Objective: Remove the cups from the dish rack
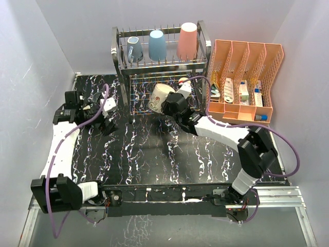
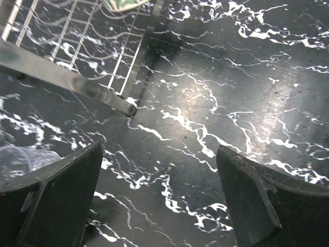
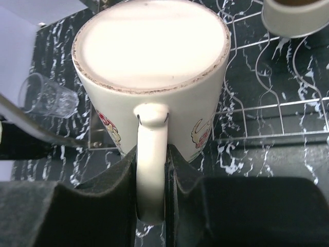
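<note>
- Right hand point(image 3: 151, 175) is clamped tight on the handle of the cream cup point(image 3: 151, 77). The cup is tipped over, its flat base facing the wrist camera.
- From above, the cream cup point(image 1: 160, 98) hangs at the front edge of the lower tier of the dish rack point(image 1: 198, 54). Whether it is free of the wires cannot be told.
- Left hand point(image 2: 159, 195) is spread wide with nothing between its fingers. It is well above the bench, just off the rack's left front corner.
- A clear glass point(image 3: 49, 95) sits on the bench just outside the rack's left frame, near the left hand. It looks already unloaded.
- Left on the upper tier, mouths down: grey-blue mug point(image 1: 134, 50), light-blue tumbler point(image 1: 157, 45), salmon-pink tumbler point(image 1: 187, 40).
- One more pale cup point(image 3: 295, 15) sits on the lower tier, beside the right hand.
- Judgement: early to middle of the job. One cup is out, one is in hand, at least four are to go.
</note>
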### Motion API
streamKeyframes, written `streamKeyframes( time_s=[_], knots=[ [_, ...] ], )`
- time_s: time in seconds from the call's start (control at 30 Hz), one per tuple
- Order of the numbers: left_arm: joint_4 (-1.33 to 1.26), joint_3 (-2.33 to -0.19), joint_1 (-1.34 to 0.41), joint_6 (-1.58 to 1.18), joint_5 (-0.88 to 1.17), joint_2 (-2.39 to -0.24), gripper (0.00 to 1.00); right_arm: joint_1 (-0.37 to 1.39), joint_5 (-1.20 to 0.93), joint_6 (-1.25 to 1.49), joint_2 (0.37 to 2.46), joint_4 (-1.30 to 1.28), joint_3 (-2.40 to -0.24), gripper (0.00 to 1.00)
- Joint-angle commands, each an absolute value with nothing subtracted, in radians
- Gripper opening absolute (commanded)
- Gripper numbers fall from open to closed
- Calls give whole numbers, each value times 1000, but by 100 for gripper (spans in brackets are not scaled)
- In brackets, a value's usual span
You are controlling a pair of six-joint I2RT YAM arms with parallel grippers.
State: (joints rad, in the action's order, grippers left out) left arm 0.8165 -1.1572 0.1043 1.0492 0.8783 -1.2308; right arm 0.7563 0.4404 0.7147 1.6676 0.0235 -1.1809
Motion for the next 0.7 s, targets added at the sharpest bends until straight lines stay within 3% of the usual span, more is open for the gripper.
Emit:
streamKeyframes(
  time_s=[0.0, 0.33, 0.67],
  knots=[
    [593, -1071, 70, 1083, 882, -1109, 90, 760, 393, 861, 1502, 144, -1178, 8],
    [273, -853, -46, 1064, 884, -957, 89, 791, 238, 1156, 1352, 164, -1033, 8],
    [144, -707, -150, 1122, 867, -834, 90, 828, 90, 1485, 1292, 340, -881, 8]
  ],
)
